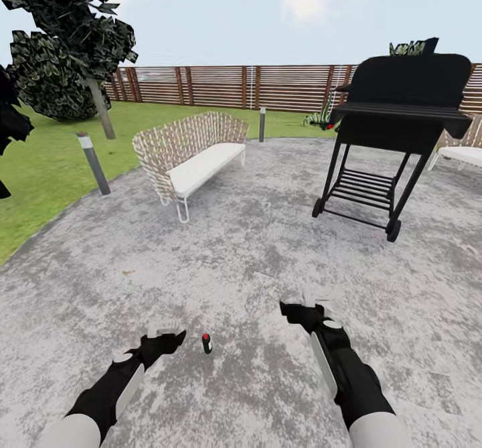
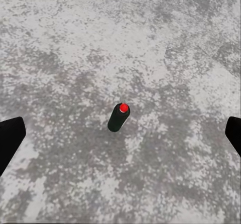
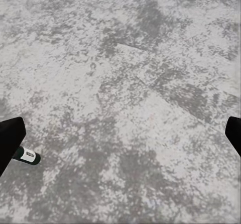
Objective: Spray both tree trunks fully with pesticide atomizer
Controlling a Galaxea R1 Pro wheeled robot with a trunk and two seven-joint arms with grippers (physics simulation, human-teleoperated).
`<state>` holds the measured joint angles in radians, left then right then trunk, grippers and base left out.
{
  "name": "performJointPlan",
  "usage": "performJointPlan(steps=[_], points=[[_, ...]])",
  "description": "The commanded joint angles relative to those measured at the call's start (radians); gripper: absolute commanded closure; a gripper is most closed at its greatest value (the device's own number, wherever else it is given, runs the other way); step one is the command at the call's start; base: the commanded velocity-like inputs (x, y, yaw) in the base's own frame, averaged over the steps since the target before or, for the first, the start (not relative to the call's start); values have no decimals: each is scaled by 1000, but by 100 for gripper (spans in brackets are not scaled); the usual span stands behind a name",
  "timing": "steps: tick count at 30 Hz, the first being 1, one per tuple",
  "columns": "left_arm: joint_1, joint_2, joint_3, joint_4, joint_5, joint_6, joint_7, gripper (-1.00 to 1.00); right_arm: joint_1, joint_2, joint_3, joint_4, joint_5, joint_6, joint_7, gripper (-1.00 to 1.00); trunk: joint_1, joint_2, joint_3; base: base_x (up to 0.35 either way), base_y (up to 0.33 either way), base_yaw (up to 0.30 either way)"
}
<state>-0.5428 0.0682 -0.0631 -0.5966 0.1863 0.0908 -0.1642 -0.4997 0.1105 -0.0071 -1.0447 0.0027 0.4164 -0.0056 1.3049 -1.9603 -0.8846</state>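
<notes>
The pesticide atomizer is a small black bottle with a red top, standing upright on the grey speckled paving. In the head view it is just right of my left gripper and well left of my right gripper. The left wrist view looks down on the atomizer between widely spread black fingers, so that gripper is open and apart from it. In the right wrist view the atomizer peeks out beside one finger; this gripper is open too. One tree with a leaning grey tree trunk rises on the lawn, far left.
A wicker bench with a white cushion stands ahead left, a black wheeled grill ahead right. Two short bollard lights mark the patio edge. A brown slatted fence closes the green lawn.
</notes>
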Motion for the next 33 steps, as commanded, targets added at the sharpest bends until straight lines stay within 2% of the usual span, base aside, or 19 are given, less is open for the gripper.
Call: performJointPlan(steps=[1,4,14,29,33], points=[[0,1,-5,-2,10,7,4,-100,-5,-1,-1,3,0,6,-1,-100,4,-8,-4,0,0,0],[0,1,-7,-2,9,9,19,-100,-19,-8,-2,33,-4,5,2,-100,15,-29,-14,0,0,0],[0,7,-6,-11,10,9,20,-100,-22,-3,8,102,-6,-6,6,-100,54,-99,-45,0,0,0],[0,2,-7,-11,10,9,22,-100,-22,-2,6,100,-7,-11,8,-100,111,-204,-92,0,0,0],[0,2,-7,-11,11,9,22,-100,-22,-2,7,98,-7,-42,8,-100,126,-232,-104,0,0,0]])
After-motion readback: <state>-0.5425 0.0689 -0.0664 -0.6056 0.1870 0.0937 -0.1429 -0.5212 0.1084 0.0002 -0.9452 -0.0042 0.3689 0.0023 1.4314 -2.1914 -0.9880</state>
